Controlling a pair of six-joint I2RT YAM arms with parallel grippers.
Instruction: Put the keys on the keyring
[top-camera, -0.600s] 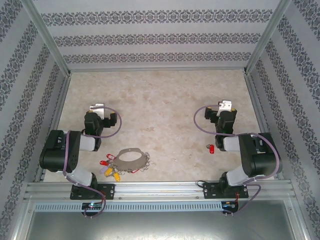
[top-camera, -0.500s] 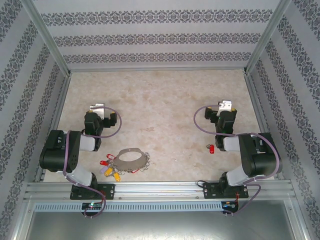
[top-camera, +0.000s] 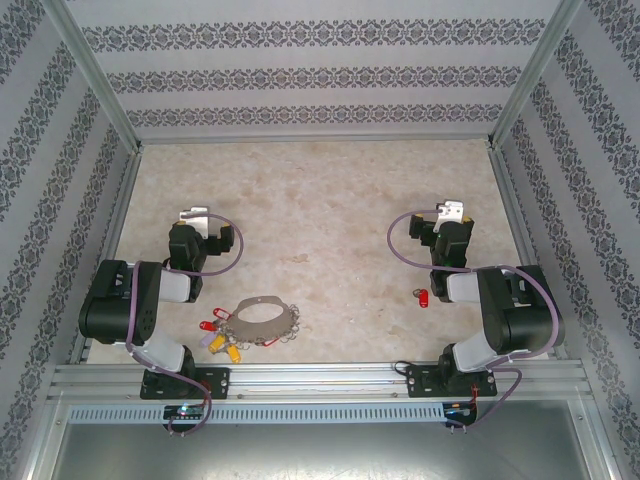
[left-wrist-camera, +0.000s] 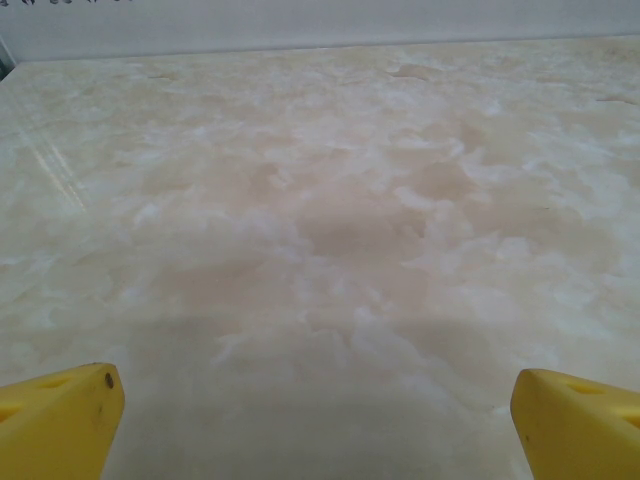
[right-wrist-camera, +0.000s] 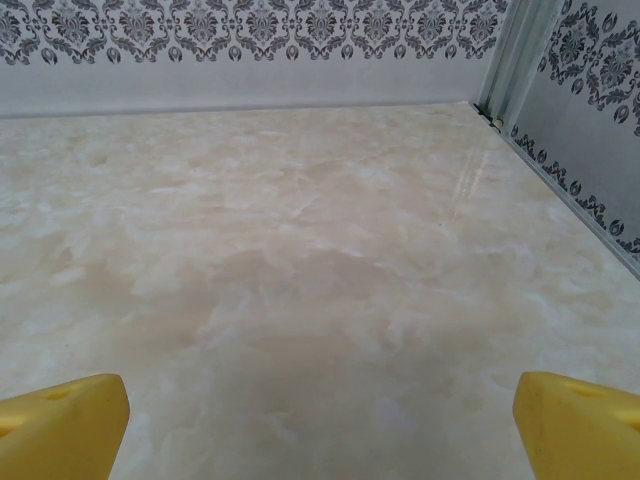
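My workspace is brightly and evenly lit from overhead. The pale tabletop (top-camera: 330, 200) looks washed out, with no hard shadows on it. From the left wrist, a dim, blurred patch of shadow lies on the tabletop ahead of my left tool (left-wrist-camera: 315, 430), whose yellow fingertips (left-wrist-camera: 60, 425) look soft-edged. In the right wrist view, a thin streak of glare runs beside the patterned wall (right-wrist-camera: 590, 90). The top view is coarse, and its upright lines splay outward at the edges.

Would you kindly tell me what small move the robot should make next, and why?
Probably swing the right gripper back toward the red-tagged key, lying loose beside that arm, apart from the keyring; its fingers stand open and empty.
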